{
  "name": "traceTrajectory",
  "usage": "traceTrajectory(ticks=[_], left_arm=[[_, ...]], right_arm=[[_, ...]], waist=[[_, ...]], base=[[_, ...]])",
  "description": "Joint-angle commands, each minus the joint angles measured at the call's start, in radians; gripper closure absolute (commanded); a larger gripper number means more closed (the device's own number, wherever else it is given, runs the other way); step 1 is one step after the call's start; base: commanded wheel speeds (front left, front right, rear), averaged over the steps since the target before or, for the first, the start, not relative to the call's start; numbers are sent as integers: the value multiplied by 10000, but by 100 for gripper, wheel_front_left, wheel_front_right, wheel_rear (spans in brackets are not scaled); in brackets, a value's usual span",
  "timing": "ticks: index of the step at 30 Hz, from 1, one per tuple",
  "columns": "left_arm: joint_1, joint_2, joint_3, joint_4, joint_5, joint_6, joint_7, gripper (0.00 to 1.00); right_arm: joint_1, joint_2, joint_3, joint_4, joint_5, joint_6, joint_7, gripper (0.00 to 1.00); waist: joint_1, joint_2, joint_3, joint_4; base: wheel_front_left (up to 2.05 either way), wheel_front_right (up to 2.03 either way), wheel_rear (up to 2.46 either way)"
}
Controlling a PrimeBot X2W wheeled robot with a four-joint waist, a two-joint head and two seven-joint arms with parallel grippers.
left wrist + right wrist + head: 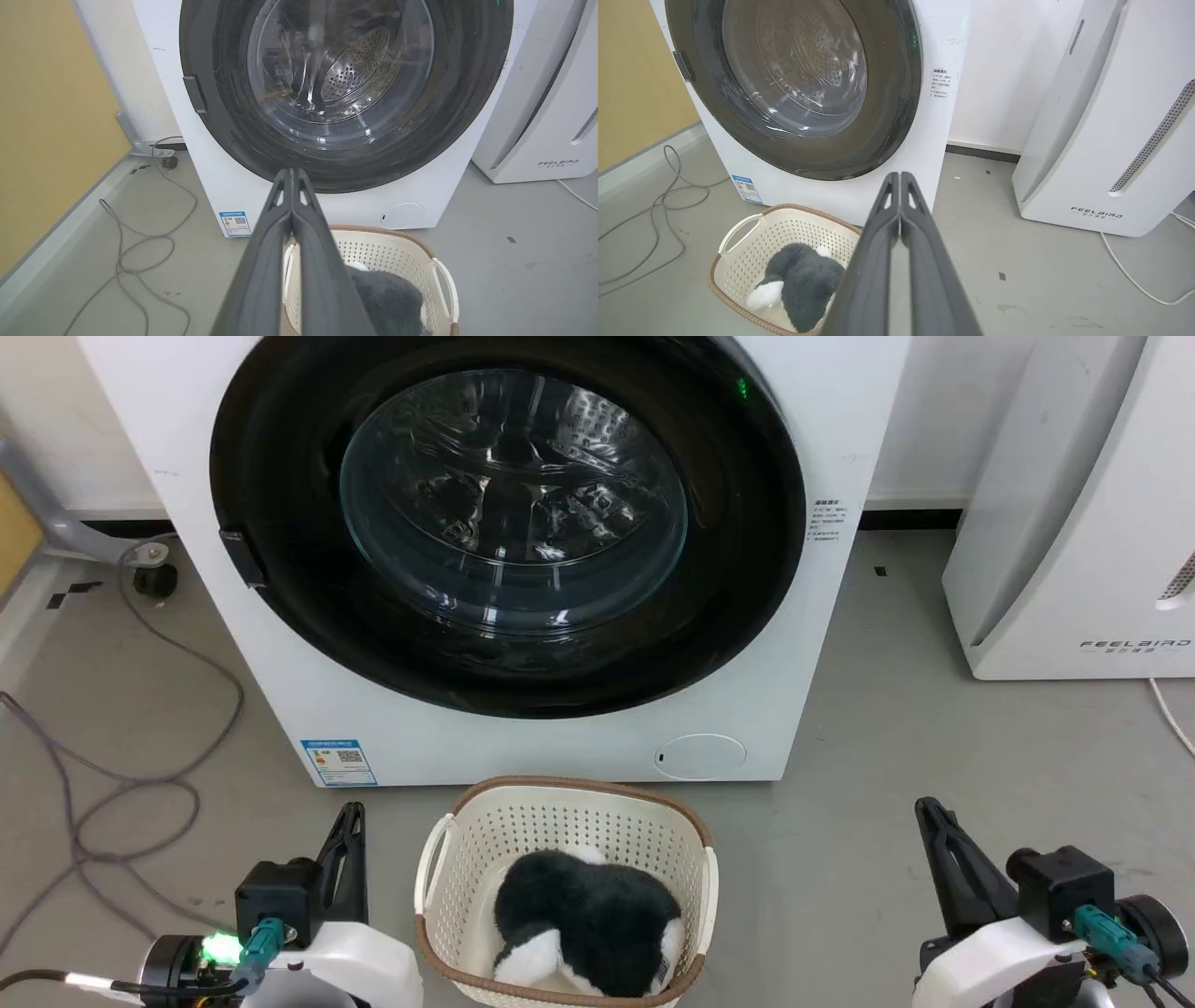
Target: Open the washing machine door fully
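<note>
Currently washing machine (523,747) fills the front, washing machine door (747,569) shut flush against it. White appliance (1074,523) stands right, a strip of bare floor (887,709) between. Basket (579,786) sits just before the machine. Cable (140,784) loops left. Left gripper (352,814) and right gripper (929,807) sit low, fingers pressed together, holding nothing.

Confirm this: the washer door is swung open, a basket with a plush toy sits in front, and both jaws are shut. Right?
No: the door is shut against the washer, as the head view shows; the rest stands.
</note>
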Motion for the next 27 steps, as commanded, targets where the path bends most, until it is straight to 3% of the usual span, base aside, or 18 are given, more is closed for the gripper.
traceTrajectory(ticks=[1,13,14,27], left_arm=[[-159,1,-18,-45,26,-41,3,100],[-159,1,-18,-45,26,-41,3,100],[0,0,-1,0,-2,2,-2,0],[-52,-2,-85,176,-223,-35,-256,0]], right_arm=[[-120,15,-1,-45,-78,6,7,100],[-120,15,-1,-45,-78,6,7,100],[1,0,-1,0,2,0,-1,0],[22,1,-28,209,196,-1,-253,0]], waist=[[0,0,-1,0],[0,0,-1,0],[0,0,0,0],[0,0,0,-11]], base=[[0,0,0],[0,0,0],[0,0,0],[0,0,0]])
